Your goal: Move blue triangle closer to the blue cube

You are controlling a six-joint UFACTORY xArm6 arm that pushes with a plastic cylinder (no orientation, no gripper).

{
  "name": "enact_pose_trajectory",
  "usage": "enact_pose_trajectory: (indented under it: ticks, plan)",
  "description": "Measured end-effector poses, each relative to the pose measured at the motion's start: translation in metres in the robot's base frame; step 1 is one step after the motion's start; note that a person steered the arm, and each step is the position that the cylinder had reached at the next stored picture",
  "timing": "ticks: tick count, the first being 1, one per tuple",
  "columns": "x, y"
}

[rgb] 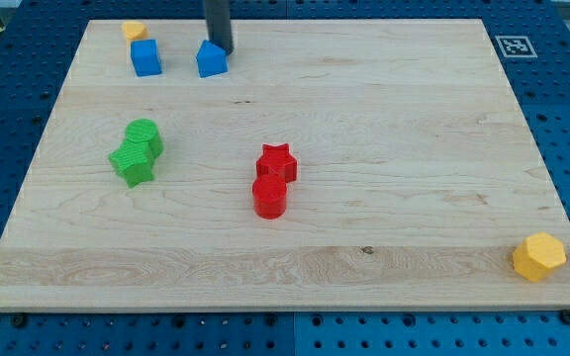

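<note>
The blue triangle [211, 59] lies near the view's top left on the wooden board. The blue cube [146, 57] sits a short way to its left, with a small gap between them. My rod comes down from the top edge and my tip [223, 51] rests just right of and behind the blue triangle, touching or nearly touching its upper right side.
A small yellow block [134, 31] sits just above the blue cube. A green cylinder [145, 136] and green star [134, 162] sit together at the left. A red star [276, 162] and red cylinder [269, 196] sit mid-board. A yellow hexagon block [539, 257] sits at the bottom right corner.
</note>
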State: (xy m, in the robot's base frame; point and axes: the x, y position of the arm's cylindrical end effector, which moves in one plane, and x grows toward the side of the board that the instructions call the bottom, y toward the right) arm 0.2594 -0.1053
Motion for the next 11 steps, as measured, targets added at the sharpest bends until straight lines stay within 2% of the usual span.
enact_pose_trajectory:
  ticks: [1,2,3,4,5,8,10,11]
  plan:
    - [-0.012,-0.005]
    - [-0.042,0.004]
    - [-0.030,0.055]
    - [0.009,0.080]
    - [0.035,0.076]
    - [0.038,-0.032]
    - [0.034,-0.031]
    - [0.016,-0.002]
